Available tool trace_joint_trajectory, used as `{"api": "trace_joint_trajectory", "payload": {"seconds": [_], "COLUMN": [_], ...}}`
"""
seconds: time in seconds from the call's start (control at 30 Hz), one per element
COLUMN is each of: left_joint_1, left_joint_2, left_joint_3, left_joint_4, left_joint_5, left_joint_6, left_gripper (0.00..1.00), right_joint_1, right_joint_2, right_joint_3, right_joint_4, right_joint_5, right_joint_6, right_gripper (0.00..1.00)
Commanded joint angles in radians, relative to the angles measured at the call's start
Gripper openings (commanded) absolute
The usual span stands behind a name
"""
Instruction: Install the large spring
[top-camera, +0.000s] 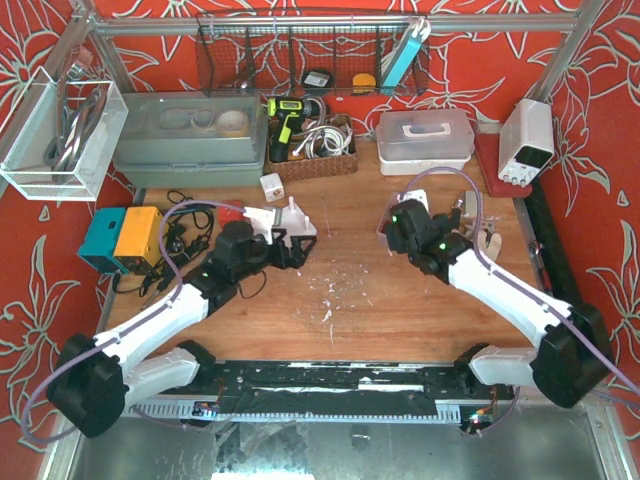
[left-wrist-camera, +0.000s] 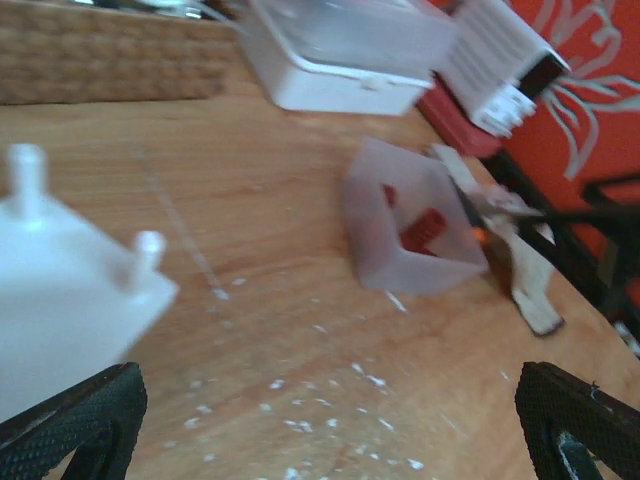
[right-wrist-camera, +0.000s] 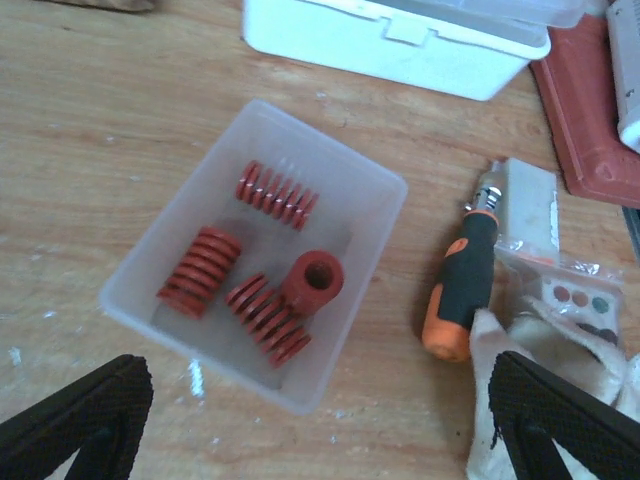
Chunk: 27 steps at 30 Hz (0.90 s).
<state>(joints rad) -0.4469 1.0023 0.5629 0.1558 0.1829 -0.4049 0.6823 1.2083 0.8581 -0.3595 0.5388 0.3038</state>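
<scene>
The right tool (right-wrist-camera: 318, 405) is hanging released, its black fingers (right-wrist-camera: 80, 410) spread wide and gripping nothing, poised over the near edge of a translucent plastic tray (right-wrist-camera: 372, 185). Four red springs are lying inside that tray. The large spring (right-wrist-camera: 200, 272), the fattest coil, is resting on its side by the left wall, a slimmer spring (right-wrist-camera: 277, 195) is lying toward the far wall, and another (right-wrist-camera: 262, 312) is lying beside one seen end-on (right-wrist-camera: 318, 282). Just right of the tray, a black-and-orange screwdriver (right-wrist-camera: 462, 290) is lying on the wooden counter (right-wrist-camera: 120, 120), touching a pale cloth (right-wrist-camera: 530, 360). A white lidded box (right-wrist-camera: 400, 45) is sitting beyond.

The left tool (left-wrist-camera: 320, 430) is also spread open and empty, hovering well above the chip-flecked counter. A white block with two pegs (left-wrist-camera: 60, 300) is sitting just ahead of its left finger (left-wrist-camera: 75, 420).
</scene>
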Motion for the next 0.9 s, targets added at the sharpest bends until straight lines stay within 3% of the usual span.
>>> {"api": "trace_joint_trajectory", "payload": {"seconds": [0.0,0.13,0.3,0.47,0.67,0.87], "left_joint_1": [-0.121,-0.198,-0.245,-0.246,-0.246,-0.246], "left_joint_2": [0.060,0.103,0.111,0.069,0.010,-0.038], "left_joint_3": [-0.004,-0.029,-0.160,-0.185,-0.205,-0.214], "left_joint_4": [0.172,0.246,0.347,0.383,0.376,0.367], "left_joint_5": [0.032,0.052,-0.024,-0.054,-0.116,-0.142], "left_joint_6": [0.106,0.161,0.220,0.225,0.233,0.235], "left_gripper": [1.00,1.00,1.00,1.00,1.00,1.00], "right_joint_1": [-0.110,-0.153,-0.195,-0.205,-0.225,-0.237], "right_joint_2": [0.111,0.248,0.429,0.580,0.684,0.765], "right_joint_3": [0.111,0.237,0.364,0.520,0.636,0.707], "right_joint_4": [-0.096,-0.179,-0.267,-0.376,-0.451,-0.530], "right_joint_5": [-0.132,-0.183,-0.194,-0.185,-0.194,-0.177], "right_joint_6": [-0.072,-0.148,-0.195,-0.255,-0.275,-0.273], "right_gripper": [0.90,0.85,0.66,0.50,0.44,0.46]}}
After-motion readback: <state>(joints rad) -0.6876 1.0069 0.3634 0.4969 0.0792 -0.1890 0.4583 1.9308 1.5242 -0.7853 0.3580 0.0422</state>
